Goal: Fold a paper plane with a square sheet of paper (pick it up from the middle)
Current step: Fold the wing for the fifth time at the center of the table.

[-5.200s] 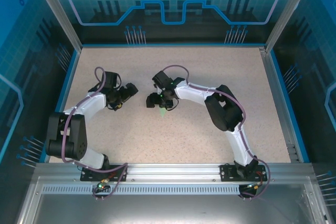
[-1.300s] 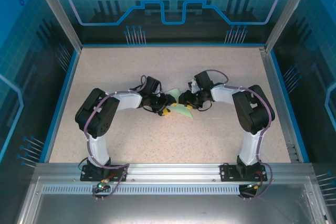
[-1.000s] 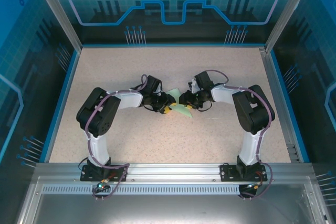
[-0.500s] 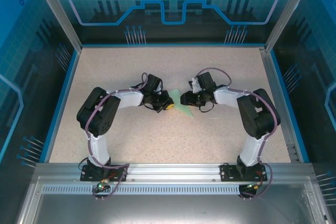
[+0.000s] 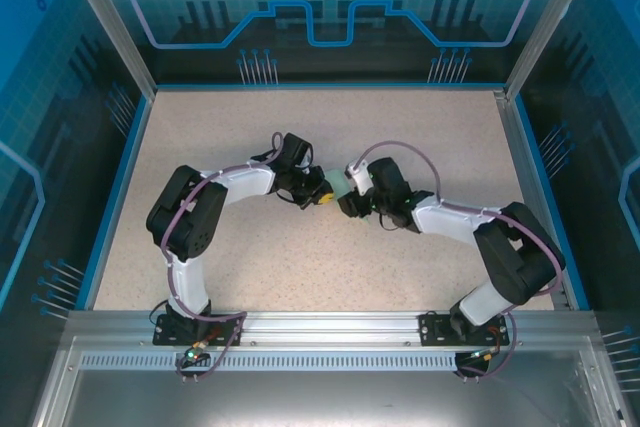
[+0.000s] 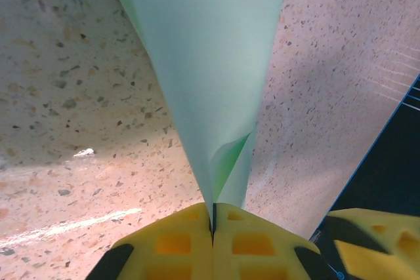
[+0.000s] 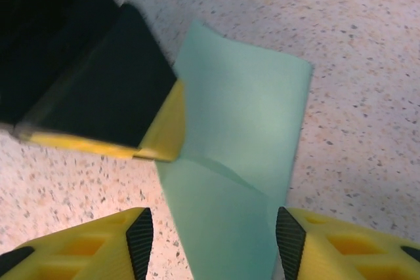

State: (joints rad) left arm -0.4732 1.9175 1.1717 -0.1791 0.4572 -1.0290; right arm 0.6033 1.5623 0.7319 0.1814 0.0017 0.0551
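Now left fingers [image 6: 174,244] pinch the paper plane [image 6: 210,63]; right fingers [image 7: 98,247] straddle it.

Paper plane [image 7: 243,116] between left pincer [image 6: 213,221] and right pincer [image 7: 210,227], seemingly above table [image 5: 300,127]

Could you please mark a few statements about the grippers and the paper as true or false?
1. The left gripper is shut on the green paper. True.
2. The right gripper is clamped shut on the paper. False: its jaws stand apart, with the paper lying between them.
3. The paper is a flat, unfolded square. False: a crease crosses it and overlapping layers show near the left gripper's fingers.
4. The two grippers meet near the middle of the table. True.
5. The paper lies in the table's near left corner. False: it is around the middle, between the two grippers.
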